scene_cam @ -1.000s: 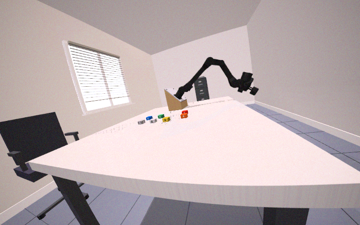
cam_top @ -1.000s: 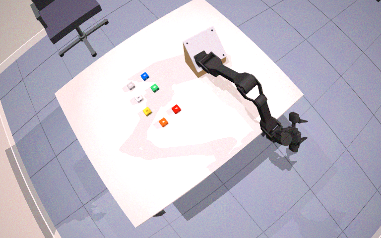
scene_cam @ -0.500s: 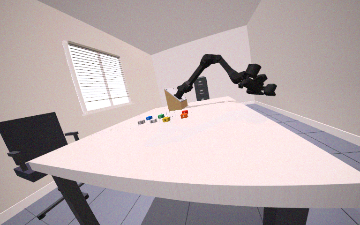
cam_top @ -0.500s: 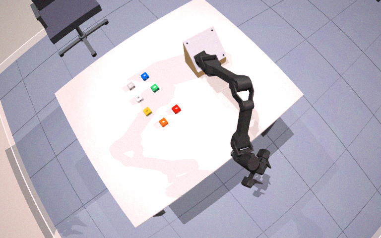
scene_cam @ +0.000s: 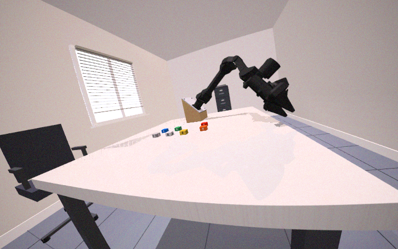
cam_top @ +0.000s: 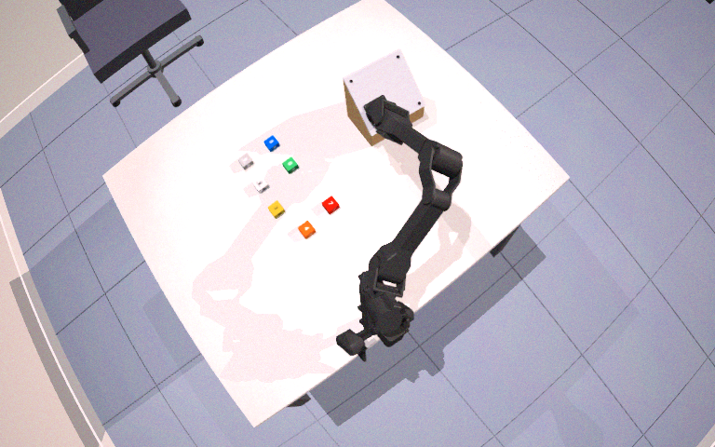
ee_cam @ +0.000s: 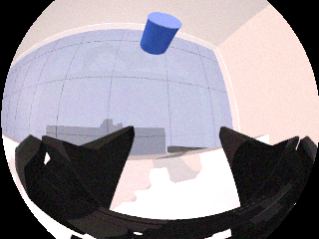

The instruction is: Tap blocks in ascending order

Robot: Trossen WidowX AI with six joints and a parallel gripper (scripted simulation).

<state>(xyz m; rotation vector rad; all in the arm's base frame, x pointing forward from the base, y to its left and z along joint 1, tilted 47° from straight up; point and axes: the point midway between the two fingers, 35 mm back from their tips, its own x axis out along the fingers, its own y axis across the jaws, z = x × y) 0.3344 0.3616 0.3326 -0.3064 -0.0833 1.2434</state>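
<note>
My gripper [scene_cam: 289,113] [ee_cam: 178,130] is open and empty, raised near the table's front edge, well away from the blocks. Its fingertips are hard to make out in the top view. The red block [cam_top: 330,204] [scene_cam: 204,123] shows 7, the orange block [cam_top: 306,229] [scene_cam: 203,128] 4, and the yellow block [cam_top: 276,209] [scene_cam: 183,132] seems to show 3. Digits are too small to read surely on the green block [cam_top: 290,165] [scene_cam: 178,128], blue block [cam_top: 271,142] [scene_cam: 165,130], white block [cam_top: 261,185] [scene_cam: 169,134] and grey block [cam_top: 245,161] [scene_cam: 156,135]. The wrist view shows no blocks.
The arm rises from a sloped base box [cam_top: 387,78] [scene_cam: 192,114] on the table [cam_top: 173,173] [scene_cam: 146,188]. An office chair [cam_top: 126,31] [scene_cam: 34,149] stands beside the table. The wrist view shows a blue cylinder [ee_cam: 159,37] on the floor beyond the table edge.
</note>
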